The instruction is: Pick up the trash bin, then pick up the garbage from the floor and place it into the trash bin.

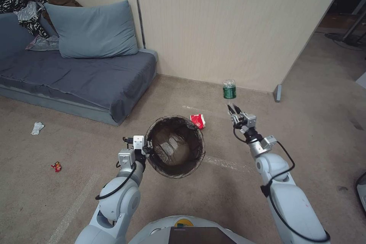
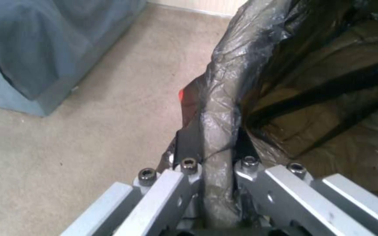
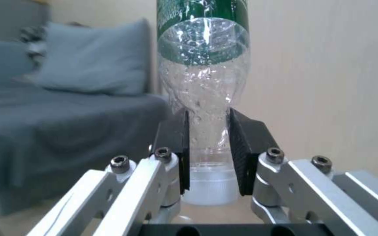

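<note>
The trash bin (image 1: 175, 151), a round pail lined with a dark bag, hangs in front of me, and my left gripper (image 1: 148, 148) is shut on its near-left rim. In the left wrist view the bag-covered rim (image 2: 217, 108) runs between the fingers of the left gripper (image 2: 213, 139). My right gripper (image 1: 233, 109) is raised to the bin's right, shut on the neck of a clear bottle with a green label (image 1: 229, 89). The right wrist view shows the right gripper (image 3: 208, 131) clamping the bottle (image 3: 202, 49) just above its cap. Other garbage lies on the carpet: a red-and-white carton (image 1: 198, 121) behind the bin, a crumpled white tissue (image 1: 37, 127) and a red wrapper (image 1: 56, 166) at the left.
A grey sofa (image 1: 76, 76) with a blue pillow (image 1: 91, 30) and loose clothes stands at the back left. A beige wall (image 1: 228, 26) runs behind, ending at a partition foot (image 1: 277, 93) with an opening to the right. A dark object (image 1: 362, 194) sits at the right edge.
</note>
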Motion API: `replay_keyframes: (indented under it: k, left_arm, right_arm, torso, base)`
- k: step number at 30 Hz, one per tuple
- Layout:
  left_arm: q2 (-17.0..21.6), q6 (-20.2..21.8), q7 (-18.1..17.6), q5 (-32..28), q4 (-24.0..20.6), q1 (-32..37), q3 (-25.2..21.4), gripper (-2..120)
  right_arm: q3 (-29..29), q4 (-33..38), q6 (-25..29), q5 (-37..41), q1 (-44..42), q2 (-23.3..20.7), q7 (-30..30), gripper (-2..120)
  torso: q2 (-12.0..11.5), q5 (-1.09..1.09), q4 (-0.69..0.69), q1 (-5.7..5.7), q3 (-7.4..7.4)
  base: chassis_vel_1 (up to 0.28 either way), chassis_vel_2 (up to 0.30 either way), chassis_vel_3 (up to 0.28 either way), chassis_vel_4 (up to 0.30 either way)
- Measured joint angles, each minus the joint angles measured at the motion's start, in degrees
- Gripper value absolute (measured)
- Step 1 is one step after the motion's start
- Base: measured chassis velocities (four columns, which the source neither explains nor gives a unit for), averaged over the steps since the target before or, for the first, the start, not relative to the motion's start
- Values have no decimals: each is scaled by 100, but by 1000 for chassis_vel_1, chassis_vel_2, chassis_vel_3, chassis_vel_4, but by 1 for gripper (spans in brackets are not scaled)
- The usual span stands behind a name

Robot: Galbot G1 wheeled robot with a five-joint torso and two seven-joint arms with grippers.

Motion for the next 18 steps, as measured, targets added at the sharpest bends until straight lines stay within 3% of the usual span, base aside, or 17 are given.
replay_keyframes:
  k: [8, 18]
  left_arm:
    - [2, 69, -15, -157, -15, -30, 144, 0]
    - [-4, 80, -20, -185, -15, -68, 262, 0]
  right_arm:
    - [-443, 1266, 11, 382, -624, -14, -364, 19]
    - [-1128, 1494, -4, 2, -885, 5, -371, 19]
  torso:
    - [0, 0, -2, 0, 0]
    - [0, 0, 0, 0, 0]
  base:
    - [0, 0, 0, 0]
    - [0, 0, 0, 0]
